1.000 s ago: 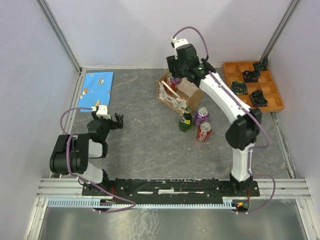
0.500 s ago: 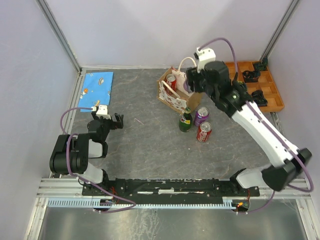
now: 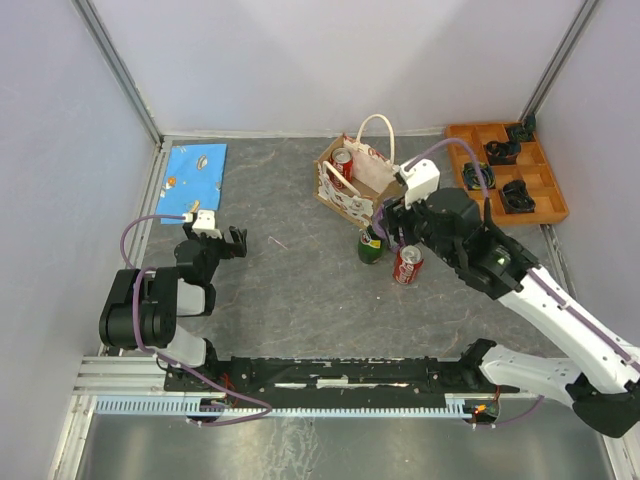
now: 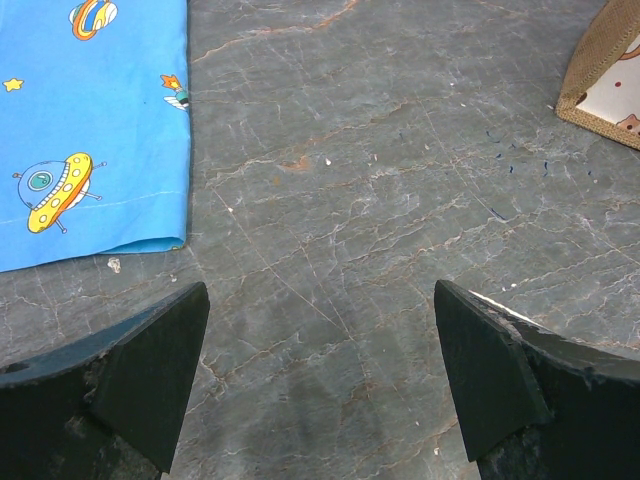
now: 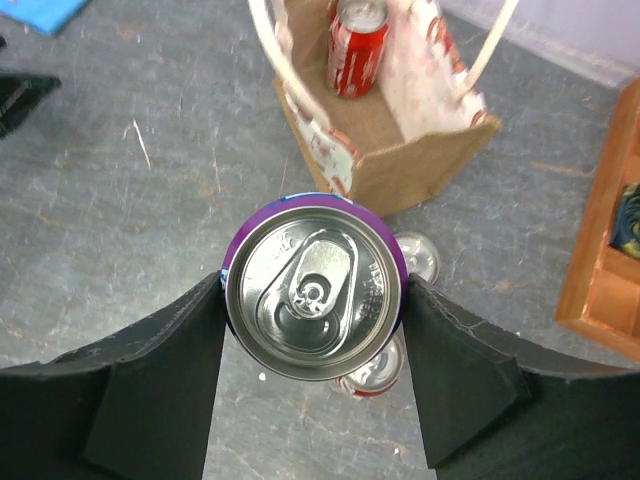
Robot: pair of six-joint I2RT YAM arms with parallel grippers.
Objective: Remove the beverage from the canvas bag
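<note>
The canvas bag (image 3: pixel 350 187) stands at the back middle, tan with white handles, and also shows in the right wrist view (image 5: pixel 400 150). A red can (image 3: pixel 342 165) sits upright inside it (image 5: pixel 357 45). My right gripper (image 3: pixel 388 228) is shut on a purple beverage can (image 5: pixel 313 285), a finger pressed to each side. It holds the can in the air in front of the bag, above the drinks on the table. My left gripper (image 3: pixel 232 243) rests open at the left, with only bare table between its fingers (image 4: pixel 320 370).
A green bottle (image 3: pixel 371 247) and a red can (image 3: pixel 407 265) stand in front of the bag. Another can top (image 5: pixel 418 258) shows under the held can. An orange compartment tray (image 3: pixel 455 140) is at the back right. A blue cloth (image 3: pixel 193 172) lies at the back left.
My right arm has drawn back from above the bag towards the near side, carrying the purple can out. It now hovers over the drinks on the table. The left arm has not moved.
</note>
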